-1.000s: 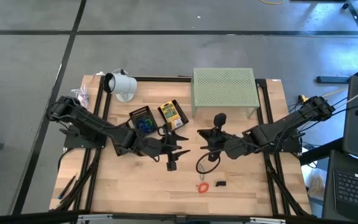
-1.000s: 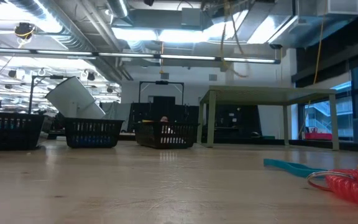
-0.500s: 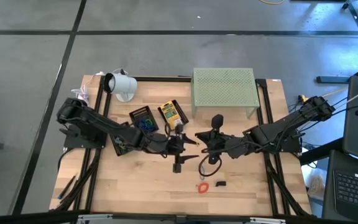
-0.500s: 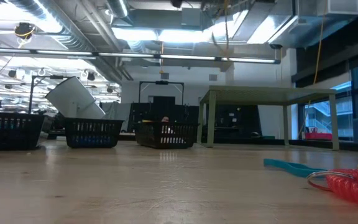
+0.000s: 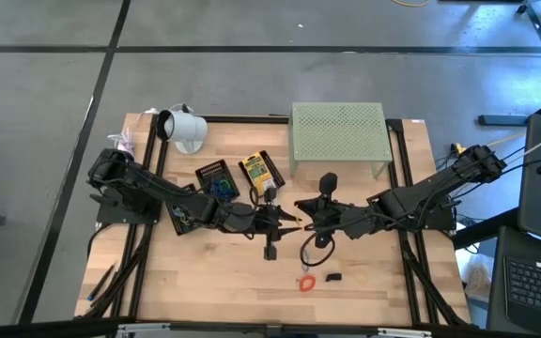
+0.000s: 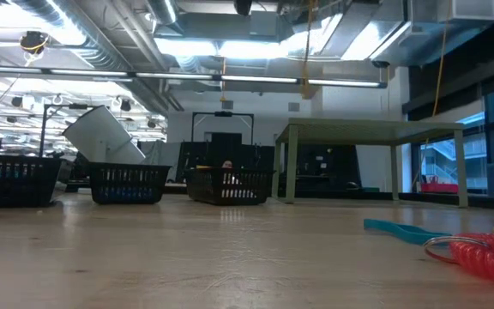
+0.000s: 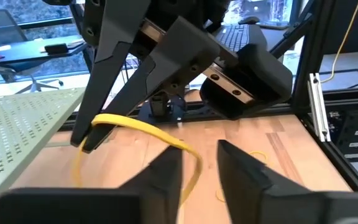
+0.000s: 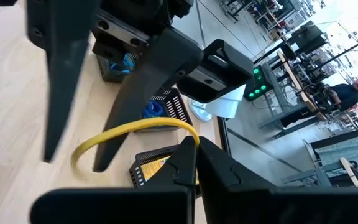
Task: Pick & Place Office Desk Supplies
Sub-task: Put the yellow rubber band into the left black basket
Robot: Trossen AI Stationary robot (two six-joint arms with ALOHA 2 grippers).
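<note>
Two grippers nose to nose at mid-table from above: left gripper [image 5: 283,223] reaching in from its side, right gripper [image 5: 301,218] from the other, tips just beside each other, too small here to tell what passes between them. Behind them, two black trays [image 5: 219,181] with sorted supplies; nearer the front edge, a red coil [image 5: 306,282] and a small black clip [image 5: 333,277] lying loose.

At table height: neither gripper in sight, but that red coil and a teal strip [image 6: 401,230] on the wood, among other things.

From the left wrist: own fingers [image 7: 166,180] apart with a narrow gap, a yellow rubber band [image 7: 148,127] hanging in the air, one strand dropping into that gap, not visibly pinched.

From the right wrist: own fingers [image 8: 185,165] pressed together, clamped on the band's top, the loop drooping between the spread tips opposite.

Likely a handover, half made. Risks: letting go on the right before a firm pinch on the left, dropping the band to the table; closing beside the thin strand and catching nothing; pulling apart with both clamped, stretching the band until it slips and snaps away; fingertips knocking at such close quarters.
</note>
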